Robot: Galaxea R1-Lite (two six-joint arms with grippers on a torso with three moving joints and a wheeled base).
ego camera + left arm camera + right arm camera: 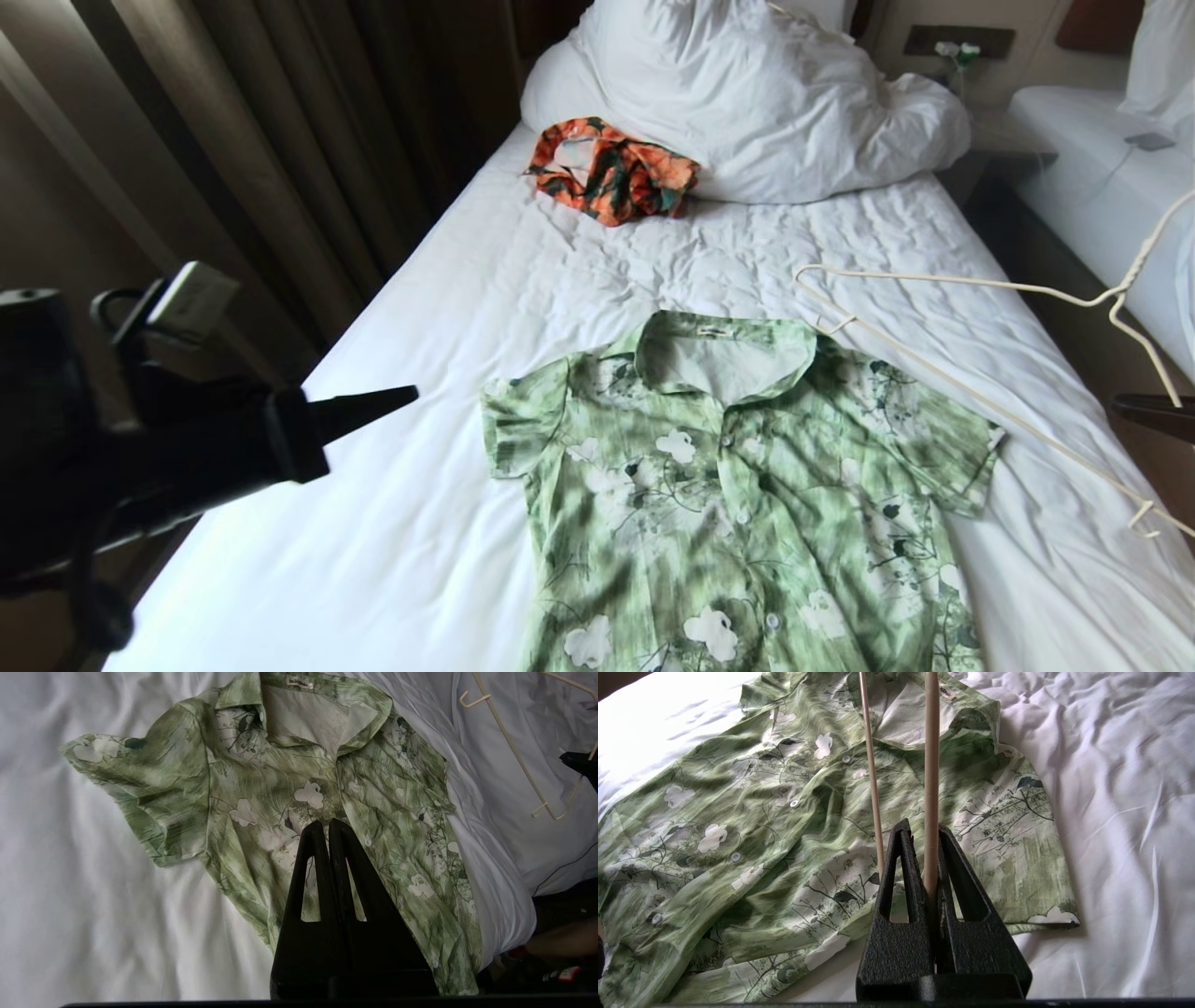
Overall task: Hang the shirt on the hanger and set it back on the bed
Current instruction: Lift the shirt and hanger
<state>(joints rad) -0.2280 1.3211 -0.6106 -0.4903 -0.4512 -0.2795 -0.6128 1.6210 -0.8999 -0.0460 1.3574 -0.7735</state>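
Observation:
The green floral shirt (738, 495) lies flat, front up and collar open, on the bed's white sheet (448, 317). My right gripper (924, 828) is shut on one wire of the cream hanger (931, 765) and holds it in the air over the shirt's sleeve (1017, 858). In the head view the hanger (934, 278) slants above the bed's right side, with only the right gripper's dark tip (1153, 411) showing at the frame edge. My left gripper (411, 397) is shut and empty, out over the bed's left side. Its fingertips (325, 823) point at the shirt (261, 779) from above.
A crumpled orange-and-teal garment (611, 168) lies by the white pillow and duvet (766, 103) at the bed's head. Dark curtains (280, 121) hang along the left. A second white bed (1102, 159) stands to the right across a narrow gap.

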